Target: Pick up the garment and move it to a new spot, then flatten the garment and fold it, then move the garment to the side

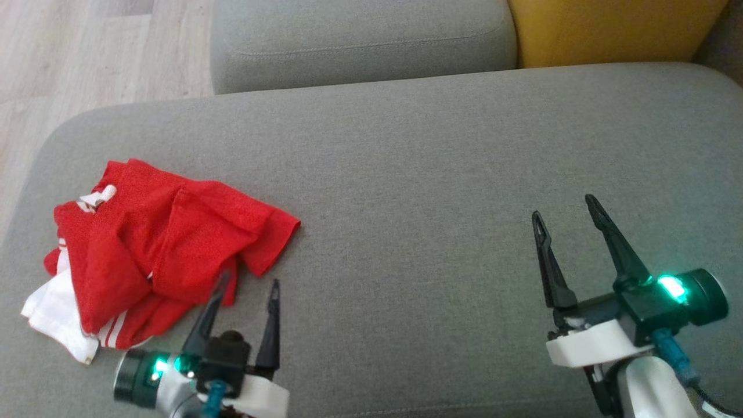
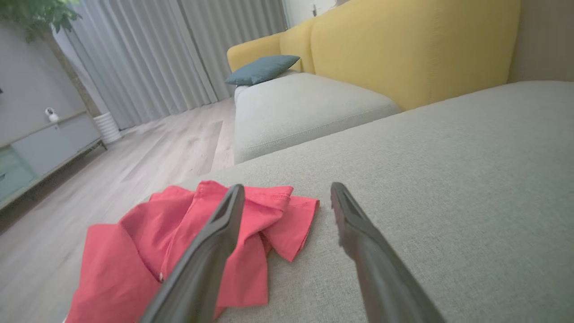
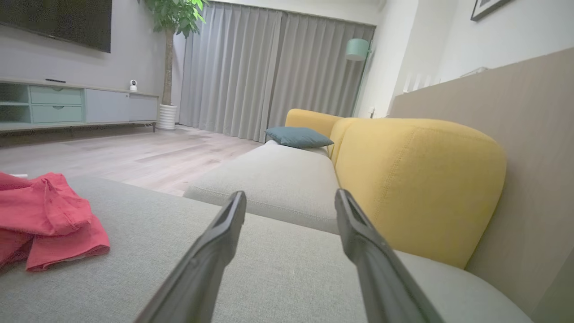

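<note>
You are right at the start of the job. The garment (image 1: pixel 168 244) is red with some white bits. It lies in a messy heap on the left part of the big grey seat (image 1: pixel 435 174), close to the seat's left edge. It is bunched up and lumpy, not flat and not folded. One red flap sticks out toward the middle of the seat.

Your left tool (image 1: pixel 249 279) is just beside the heap, at its near side. Its two fingers are spread wide apart and there is nothing between them. From the head view, one finger crosses the edge of the red cloth and the other is over bare grey seat. I cannot tell if that finger touches the cloth or hangs just above it.

Your right tool (image 1: pixel 564 208) is far from the garment, over the bare right part of the seat. Its fingers are spread wide too, and it holds nothing.

So, as far as I can see, no step is done yet. You have to grab the garment, carry it to a new spot, smooth it flat, fold it, and then put it off to the side. There is lots of bare seat in the middle for that.
</note>
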Available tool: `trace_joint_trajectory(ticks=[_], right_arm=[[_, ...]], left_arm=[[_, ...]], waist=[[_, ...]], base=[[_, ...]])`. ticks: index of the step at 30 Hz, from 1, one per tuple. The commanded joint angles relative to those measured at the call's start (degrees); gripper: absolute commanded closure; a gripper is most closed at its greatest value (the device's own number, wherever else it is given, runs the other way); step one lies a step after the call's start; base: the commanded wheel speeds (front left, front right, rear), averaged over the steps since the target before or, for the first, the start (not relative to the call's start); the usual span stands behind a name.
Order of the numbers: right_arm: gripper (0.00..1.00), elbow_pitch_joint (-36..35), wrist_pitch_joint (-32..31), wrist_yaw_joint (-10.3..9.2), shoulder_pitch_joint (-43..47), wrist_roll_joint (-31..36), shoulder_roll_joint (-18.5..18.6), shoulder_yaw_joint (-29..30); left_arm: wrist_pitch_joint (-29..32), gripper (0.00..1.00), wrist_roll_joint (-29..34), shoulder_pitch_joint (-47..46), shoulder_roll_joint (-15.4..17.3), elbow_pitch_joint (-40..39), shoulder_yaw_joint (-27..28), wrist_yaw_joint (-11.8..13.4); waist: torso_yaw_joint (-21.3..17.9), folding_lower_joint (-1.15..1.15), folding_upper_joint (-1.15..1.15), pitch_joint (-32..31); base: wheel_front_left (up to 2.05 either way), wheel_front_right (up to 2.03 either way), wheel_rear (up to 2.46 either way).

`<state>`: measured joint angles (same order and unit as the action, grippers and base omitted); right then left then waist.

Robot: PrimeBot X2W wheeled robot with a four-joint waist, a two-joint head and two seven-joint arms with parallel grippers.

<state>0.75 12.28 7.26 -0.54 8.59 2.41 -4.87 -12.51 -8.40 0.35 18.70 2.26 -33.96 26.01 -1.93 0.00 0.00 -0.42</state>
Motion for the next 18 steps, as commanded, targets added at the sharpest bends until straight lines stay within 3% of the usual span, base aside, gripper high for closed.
trace_joint_trajectory(ticks=[1,6,9,13,18], right_arm=[[0.0,-2.5,1.1,0.22,-1.3,2.6,0.4,-1.4],[0.0,-3.2,2.0,0.22,-1.2,6.7,0.5,-1.6],[0.0,-3.5,2.5,0.23,-1.2,8.9,0.5,-1.7],[0.0,-3.8,2.7,0.23,-1.1,8.9,0.5,-1.3],[0.0,-3.4,2.7,0.23,-0.4,4.9,0.5,0.5]], left_arm=[[-0.9,0.0,3.1,-4.5,2.5,-1.3,0.2,0.0],[-1.8,0.0,6.5,-5.5,5.2,-1.4,-2.2,0.5],[-2.3,0.0,8.1,-5.6,6.0,-1.8,-2.6,2.1],[-2.5,0.0,7.3,-5.0,5.3,-2.9,-1.3,4.2],[-2.5,0.0,3.8,-3.1,2.1,-4.9,2.4,5.8]], waist=[[0.2,0.0,0.0,0.1],[0.8,0.0,0.0,0.1],[0.9,0.0,0.0,0.2],[0.9,0.0,0.0,0.0],[0.8,0.0,0.0,-0.1]], base=[[0.0,0.0,0.0],[0.0,0.0,0.0],[0.0,0.0,0.0],[0.0,0.0,0.0],[0.0,0.0,0.0]])
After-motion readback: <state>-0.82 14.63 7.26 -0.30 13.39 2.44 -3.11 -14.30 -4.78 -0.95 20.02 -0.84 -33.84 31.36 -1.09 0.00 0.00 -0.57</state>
